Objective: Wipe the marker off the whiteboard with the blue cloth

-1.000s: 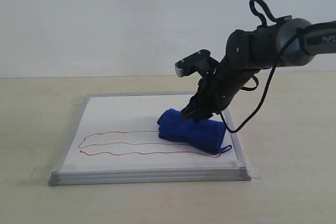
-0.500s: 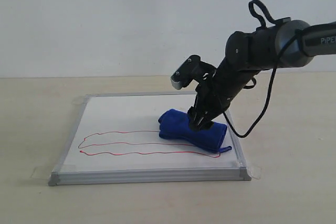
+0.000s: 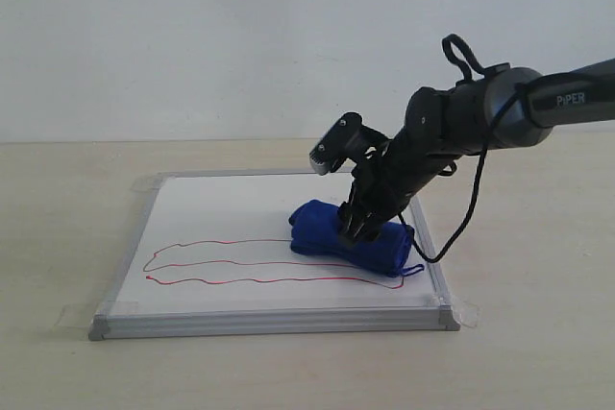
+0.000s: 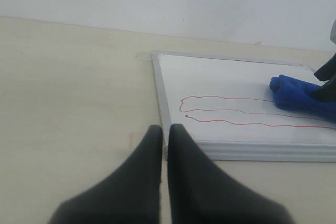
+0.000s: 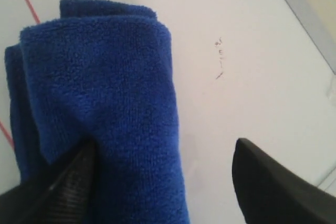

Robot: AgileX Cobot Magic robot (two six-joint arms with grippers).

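The right hand [image 3: 352, 227] has sunk onto the blue cloth [image 3: 312, 232], its jaws now spread apart — nothing clamped yet. The marker [image 3: 250, 281] is unwiped.

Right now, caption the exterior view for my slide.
Open right claw at the blue cloth on the whiteboard, red marker line unwiped.

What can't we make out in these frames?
- Marker line: where its upper strokes end is hidden behind the blue cloth, exterior view.
- Right gripper: whether its fingers press the cloth is unclear in the exterior view; the right wrist view cuts both fingers off at the edge.
- Small dark marks on the whiteboard: too small to read, right wrist view.
- Left gripper: outside the exterior view.
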